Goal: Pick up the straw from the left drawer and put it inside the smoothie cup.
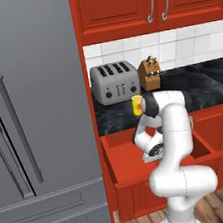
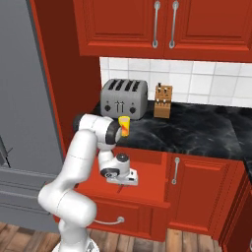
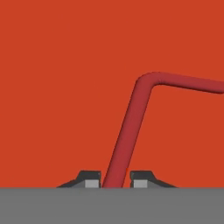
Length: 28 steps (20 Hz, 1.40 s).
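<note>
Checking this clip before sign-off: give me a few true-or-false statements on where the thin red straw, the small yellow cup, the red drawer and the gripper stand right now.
1. The thin red bent-ended straw runs between the two dark finger tips of the gripper. True.
2. The straw stands inside the small yellow smoothie cup. False: it lies over the plain red floor of the wide red wooden drawer.
3. The drawer is pulled open. True.
4. The cup sits in the drawer. False: it stands on the dark marbled counter.
5. The silver four-slot toaster is left of the wooden knife block. True.
</note>
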Available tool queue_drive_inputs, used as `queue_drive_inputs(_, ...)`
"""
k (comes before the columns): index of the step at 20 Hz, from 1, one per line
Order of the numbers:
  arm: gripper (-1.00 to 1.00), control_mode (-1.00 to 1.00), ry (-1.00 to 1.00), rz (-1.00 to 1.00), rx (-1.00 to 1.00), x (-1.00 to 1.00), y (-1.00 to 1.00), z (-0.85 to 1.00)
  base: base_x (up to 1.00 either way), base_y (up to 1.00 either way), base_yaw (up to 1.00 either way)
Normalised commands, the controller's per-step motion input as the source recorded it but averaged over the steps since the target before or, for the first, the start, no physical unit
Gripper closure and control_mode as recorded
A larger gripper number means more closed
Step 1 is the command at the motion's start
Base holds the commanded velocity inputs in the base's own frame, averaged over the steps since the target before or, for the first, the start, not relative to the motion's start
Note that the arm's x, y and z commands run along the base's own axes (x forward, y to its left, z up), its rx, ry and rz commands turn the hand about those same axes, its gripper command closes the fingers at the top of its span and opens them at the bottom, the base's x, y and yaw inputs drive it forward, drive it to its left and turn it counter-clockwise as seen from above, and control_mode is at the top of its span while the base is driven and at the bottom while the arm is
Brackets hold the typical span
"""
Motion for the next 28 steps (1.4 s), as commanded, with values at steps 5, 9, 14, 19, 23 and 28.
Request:
queue_drive_inputs(5,1.0,-1.0,-0.03,0.0,0.0,0.0,0.0,-0.04,0.0,0.0,0.0)
queue_drive_inputs(9,1.0,-1.0,-0.16,0.01,0.0,-0.13,0.0,0.32,0.0,0.0,0.0)
queue_drive_inputs(14,1.0,-1.0,-0.24,0.0,0.0,-0.22,-0.01,0.78,0.0,0.0,0.0)
queue_drive_inputs(19,1.0,-1.0,-0.25,0.0,0.0,-0.26,-0.09,0.86,0.0,0.0,0.0)
queue_drive_inputs(23,1.0,-1.0,-0.15,0.0,0.0,-0.32,-0.18,0.8,0.0,0.0,0.0)
queue_drive_inputs(28,1.0,-1.0,-0.1,0.0,0.0,-0.41,-0.28,0.68,0.0,0.0,0.0)
